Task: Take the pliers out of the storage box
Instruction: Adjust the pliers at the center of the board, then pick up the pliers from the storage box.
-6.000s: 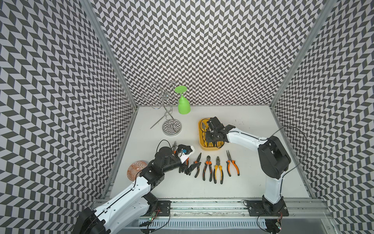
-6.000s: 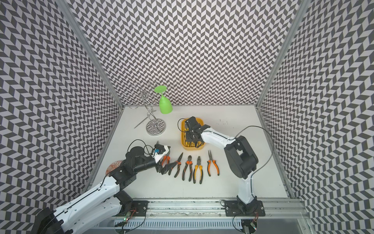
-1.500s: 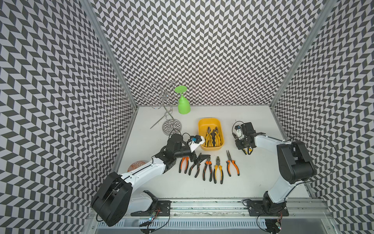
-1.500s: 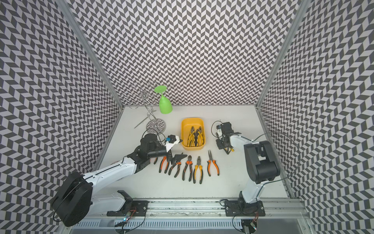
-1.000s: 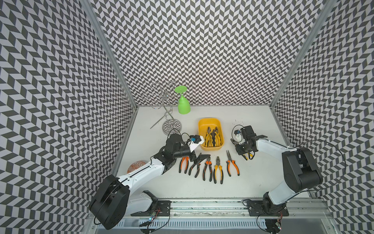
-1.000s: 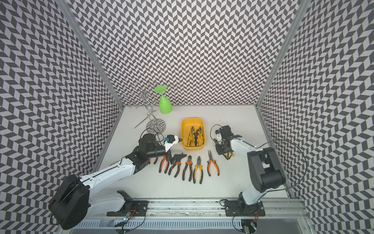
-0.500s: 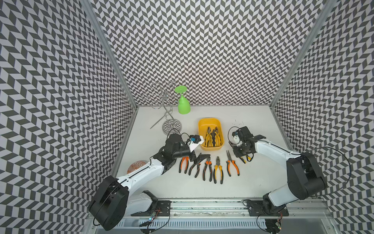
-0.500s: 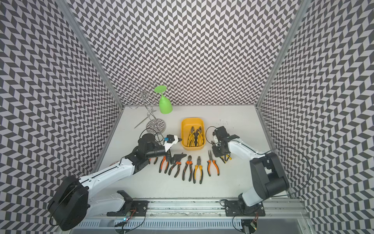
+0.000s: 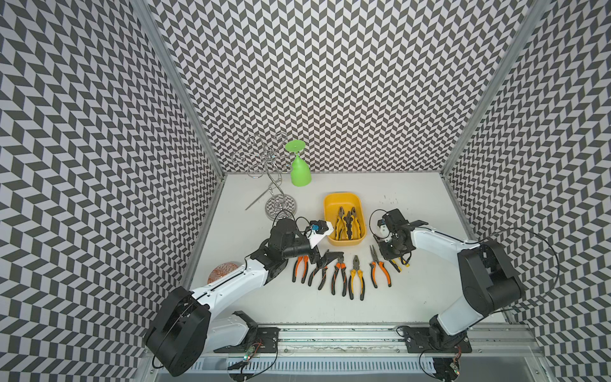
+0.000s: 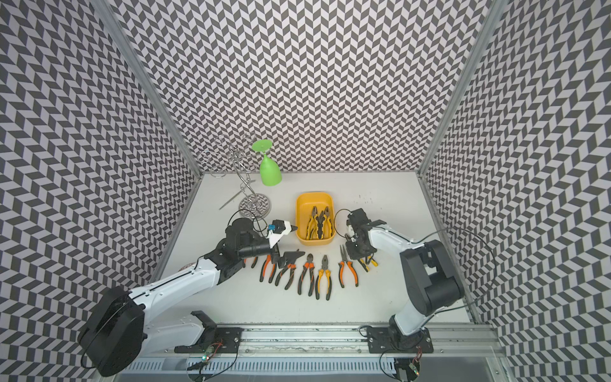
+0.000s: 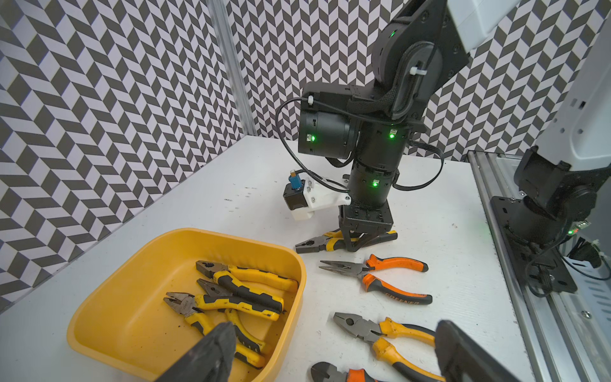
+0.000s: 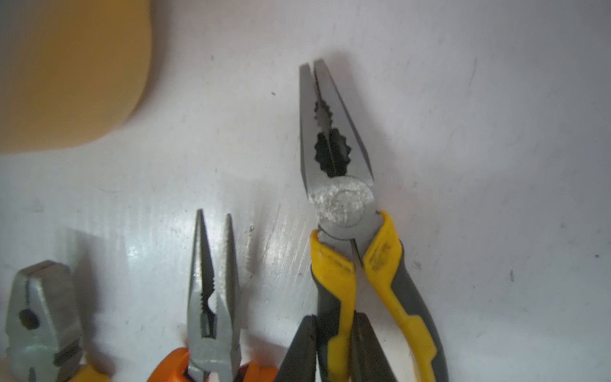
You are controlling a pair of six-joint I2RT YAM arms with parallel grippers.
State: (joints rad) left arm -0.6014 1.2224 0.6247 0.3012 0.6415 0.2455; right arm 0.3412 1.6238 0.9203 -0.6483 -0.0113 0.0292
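Note:
The yellow storage box (image 9: 342, 197) (image 10: 314, 197) (image 11: 132, 314) holds three yellow-and-black pliers (image 9: 345, 223) (image 11: 238, 294). Several more pliers (image 9: 340, 274) (image 10: 322, 274) lie in a row on the table in front of it. At the row's right end, my right gripper (image 9: 393, 256) (image 11: 352, 243) (image 12: 335, 350) is shut on one handle of a yellow-handled pliers (image 12: 340, 198) (image 11: 317, 244) that rests flat on the table. My left gripper (image 9: 325, 256) (image 11: 334, 357) stands open over the box's near left corner and holds nothing.
A wire rack (image 9: 274, 185) with a hanging green glass (image 9: 300, 172) stands at the back left. A round orange-patterned dish (image 9: 224, 269) lies by the left wall. A metal rail (image 9: 330, 334) runs along the front edge. Bare table lies farther right of the box, beyond my right gripper.
My right gripper has carried the yellow-handled pliers out of the box, forward and rightward, down to the row's right end. The left arm has barely moved over the last second.

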